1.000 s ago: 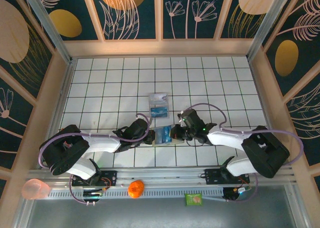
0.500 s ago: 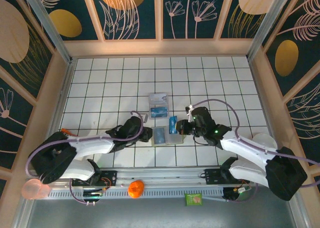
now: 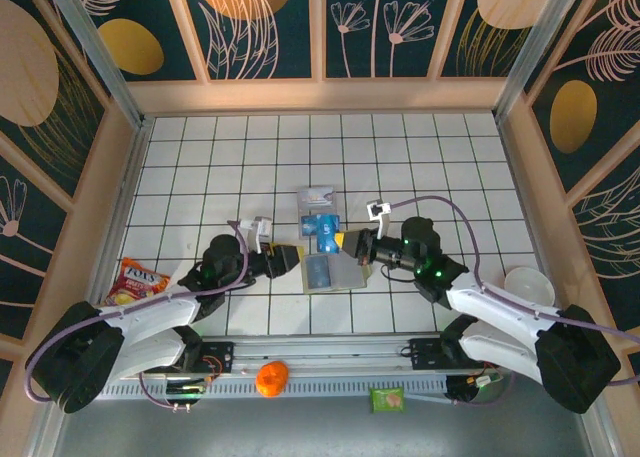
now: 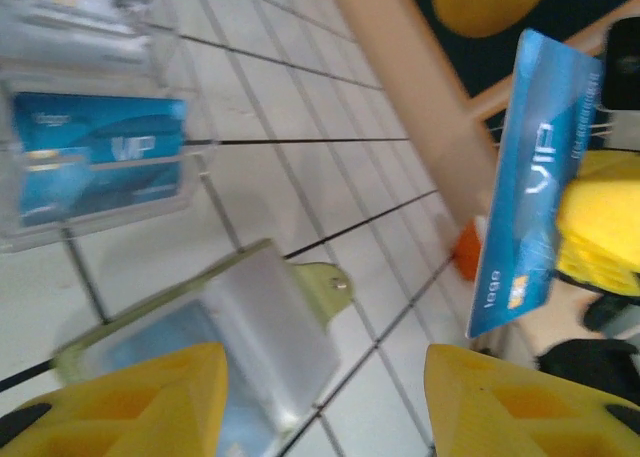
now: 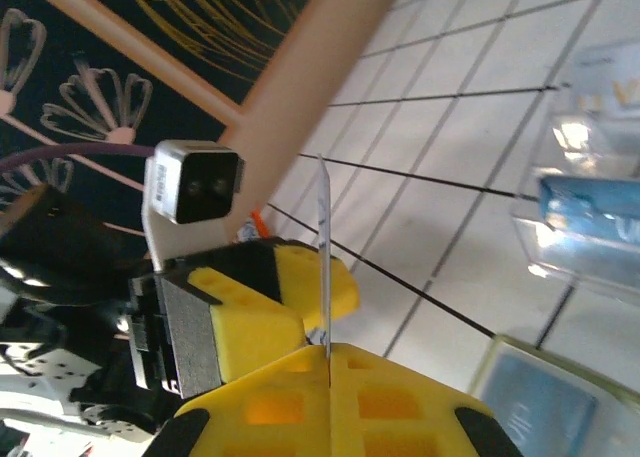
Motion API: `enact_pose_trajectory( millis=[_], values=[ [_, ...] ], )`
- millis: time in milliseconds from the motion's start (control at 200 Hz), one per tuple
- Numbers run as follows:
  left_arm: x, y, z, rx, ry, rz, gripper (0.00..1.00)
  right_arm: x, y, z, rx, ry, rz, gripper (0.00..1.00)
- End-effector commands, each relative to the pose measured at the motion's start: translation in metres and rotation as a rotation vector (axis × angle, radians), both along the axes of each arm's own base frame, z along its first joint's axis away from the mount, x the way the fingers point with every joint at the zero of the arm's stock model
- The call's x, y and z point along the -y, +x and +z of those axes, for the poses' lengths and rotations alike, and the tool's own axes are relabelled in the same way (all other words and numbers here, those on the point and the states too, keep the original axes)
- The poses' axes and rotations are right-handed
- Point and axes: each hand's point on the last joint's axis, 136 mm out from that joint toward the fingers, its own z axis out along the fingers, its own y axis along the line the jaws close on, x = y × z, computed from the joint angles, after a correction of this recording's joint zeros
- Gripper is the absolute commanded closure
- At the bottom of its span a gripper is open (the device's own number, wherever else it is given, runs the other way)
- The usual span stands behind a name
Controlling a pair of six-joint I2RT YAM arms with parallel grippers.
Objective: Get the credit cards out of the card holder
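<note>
The card holder (image 3: 326, 274) lies open on the tiled table, its yellow-green tab (image 4: 322, 282) showing, with a pale blue card still under its grey panel (image 4: 255, 322). My left gripper (image 3: 288, 260) hovers just left of it, open and empty, its yellow fingers (image 4: 125, 402) wide apart. My right gripper (image 3: 346, 243) is shut on a blue credit card (image 4: 530, 177) marked VIP, held upright above the holder's back edge. That card appears edge-on (image 5: 323, 232) in the right wrist view, pinched between the pads (image 5: 300, 377).
A clear plastic stand (image 3: 318, 209) behind the holder carries a blue card (image 4: 100, 157) and a whitish one. A snack packet (image 3: 134, 280) lies at the left, a white bowl (image 3: 527, 285) at the right. An orange object (image 3: 271, 378) and a green packet (image 3: 387, 399) sit on the front rail.
My left gripper opened and rose off the card holder. My right gripper pulled the blue card out of the holder and carried it up and back toward the clear stand.
</note>
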Motion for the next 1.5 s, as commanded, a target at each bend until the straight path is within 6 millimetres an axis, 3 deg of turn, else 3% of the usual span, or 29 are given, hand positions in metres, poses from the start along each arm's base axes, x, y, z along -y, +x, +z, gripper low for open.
enact_pose_trajectory(
  millis=[0, 210, 370, 500, 656, 1021, 1151, 1286, 1371, 1431, 1496],
  values=[
    [0.009, -0.014, 0.042, 0.083, -0.175, -0.101, 0.46, -0.005, -0.004, 0.022, 0.063, 0.102, 0.048, 1.00],
    [0.009, -0.018, 0.051, 0.099, -0.221, -0.115, 0.45, -0.013, -0.011, 0.034, 0.074, 0.182, 0.107, 1.00],
    [0.009, -0.017, 0.053, 0.102, -0.224, -0.111, 0.51, -0.022, -0.018, 0.038, 0.085, 0.199, 0.153, 1.00],
    [0.010, -0.019, 0.060, 0.115, -0.247, -0.121, 0.56, -0.029, -0.020, 0.032, 0.069, 0.189, 0.172, 1.00],
    [0.010, -0.019, 0.067, 0.132, -0.250, -0.126, 0.70, -0.030, -0.016, 0.021, 0.038, 0.170, 0.148, 1.00],
    [0.013, -0.016, 0.066, 0.116, -0.234, -0.128, 0.75, -0.039, -0.012, 0.006, -0.004, 0.137, 0.145, 1.00],
    [0.014, -0.013, 0.065, 0.113, -0.218, -0.124, 0.83, -0.038, -0.009, 0.003, -0.009, 0.123, 0.128, 1.00],
    [0.015, -0.010, 0.066, 0.113, -0.198, -0.117, 0.85, -0.037, -0.003, -0.003, -0.013, 0.088, 0.094, 1.00],
    [0.018, -0.007, 0.064, 0.102, -0.180, -0.122, 0.93, -0.039, -0.001, -0.004, -0.017, 0.085, 0.095, 1.00],
    [0.021, -0.004, 0.065, 0.098, -0.169, -0.124, 1.00, -0.039, 0.000, -0.006, -0.021, 0.084, 0.091, 0.95],
    [0.022, -0.001, 0.064, 0.098, -0.141, -0.125, 1.00, -0.035, 0.003, -0.008, -0.029, 0.075, 0.073, 0.86]
  ],
)
